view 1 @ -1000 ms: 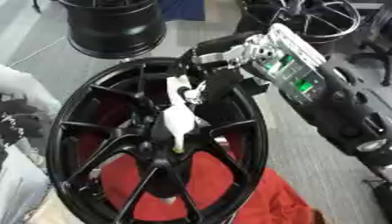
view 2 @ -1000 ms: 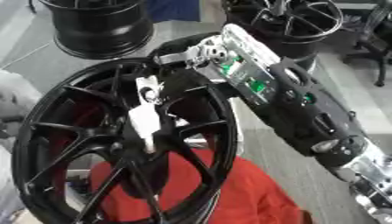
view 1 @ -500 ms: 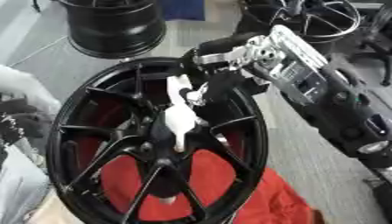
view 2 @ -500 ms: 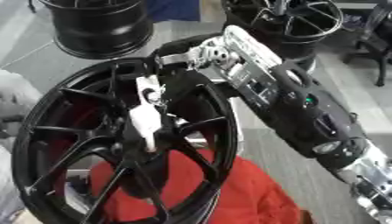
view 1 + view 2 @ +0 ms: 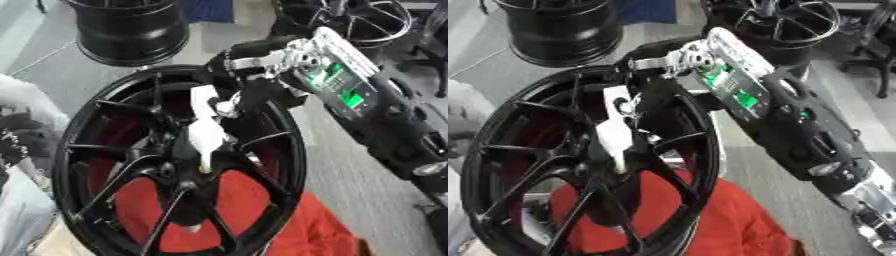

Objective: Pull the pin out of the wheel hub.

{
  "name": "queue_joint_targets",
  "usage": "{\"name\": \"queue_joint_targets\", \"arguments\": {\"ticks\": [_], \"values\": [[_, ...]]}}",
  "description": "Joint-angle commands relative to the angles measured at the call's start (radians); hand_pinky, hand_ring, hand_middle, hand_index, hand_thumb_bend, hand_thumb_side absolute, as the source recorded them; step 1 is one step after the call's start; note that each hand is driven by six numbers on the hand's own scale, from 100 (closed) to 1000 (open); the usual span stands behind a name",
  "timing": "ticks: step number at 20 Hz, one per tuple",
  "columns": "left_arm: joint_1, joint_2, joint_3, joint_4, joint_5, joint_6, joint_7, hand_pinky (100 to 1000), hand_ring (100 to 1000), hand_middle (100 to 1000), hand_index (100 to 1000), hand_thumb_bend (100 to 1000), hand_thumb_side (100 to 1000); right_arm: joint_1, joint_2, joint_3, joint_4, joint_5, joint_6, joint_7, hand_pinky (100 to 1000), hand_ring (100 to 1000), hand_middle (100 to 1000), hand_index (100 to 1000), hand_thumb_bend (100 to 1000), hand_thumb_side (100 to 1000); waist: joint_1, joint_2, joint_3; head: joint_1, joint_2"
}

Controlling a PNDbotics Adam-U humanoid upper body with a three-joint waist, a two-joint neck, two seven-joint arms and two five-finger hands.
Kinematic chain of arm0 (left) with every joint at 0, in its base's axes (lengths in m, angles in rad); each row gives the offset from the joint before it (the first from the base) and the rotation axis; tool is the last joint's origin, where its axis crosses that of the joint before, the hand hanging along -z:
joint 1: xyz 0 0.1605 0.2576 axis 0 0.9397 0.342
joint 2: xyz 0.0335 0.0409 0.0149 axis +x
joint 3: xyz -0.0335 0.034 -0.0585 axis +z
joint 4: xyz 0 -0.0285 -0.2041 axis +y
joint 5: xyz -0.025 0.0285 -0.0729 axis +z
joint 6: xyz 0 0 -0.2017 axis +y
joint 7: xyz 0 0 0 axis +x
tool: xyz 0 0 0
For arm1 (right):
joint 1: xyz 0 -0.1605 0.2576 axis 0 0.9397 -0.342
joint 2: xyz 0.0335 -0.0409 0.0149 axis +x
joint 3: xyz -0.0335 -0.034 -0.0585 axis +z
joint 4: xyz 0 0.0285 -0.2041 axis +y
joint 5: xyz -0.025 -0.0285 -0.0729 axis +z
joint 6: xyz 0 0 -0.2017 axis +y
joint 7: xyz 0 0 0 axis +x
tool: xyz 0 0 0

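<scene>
A large black spoked wheel lies tilted on a red cloth. A white pin stands upright over the hub at the wheel's centre, with its narrow lower end at the hub's hole. I cannot tell whether that end is still inside. My right hand reaches in from the upper right, and its fingers are curled round the top of the pin. The right forearm, with green lights on it, crosses the wheel's right rim. My left hand shows in neither view.
A second black rim stands at the back left and a third spoked rim at the back right. A white and dark bundle lies at the left edge. Grey floor runs to the right of the wheel.
Almost nothing has moved: my right hand keeps hold of the white pin over the hub, in about the same place.
</scene>
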Motion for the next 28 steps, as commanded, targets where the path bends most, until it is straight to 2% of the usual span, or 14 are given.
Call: {"name": "queue_joint_targets", "arguments": {"ticks": [1,28], "values": [[-0.011,0.008,-0.003,-0.016,0.004,-0.002,-0.004,578,601,670,783,100,875,-0.022,-0.022,-0.023,-0.011,0.004,0.001,-0.016,465,485,896,986,100,613,0.005,-0.009,0.001,0.000,-0.003],[-0.031,0.004,-0.009,-0.024,0.006,-0.002,-0.012,579,602,670,784,100,875,-0.010,-0.007,-0.021,0.090,0.034,-0.009,-0.040,466,482,891,979,100,698,0.001,0.014,0.027,-0.005,-0.003]]}}
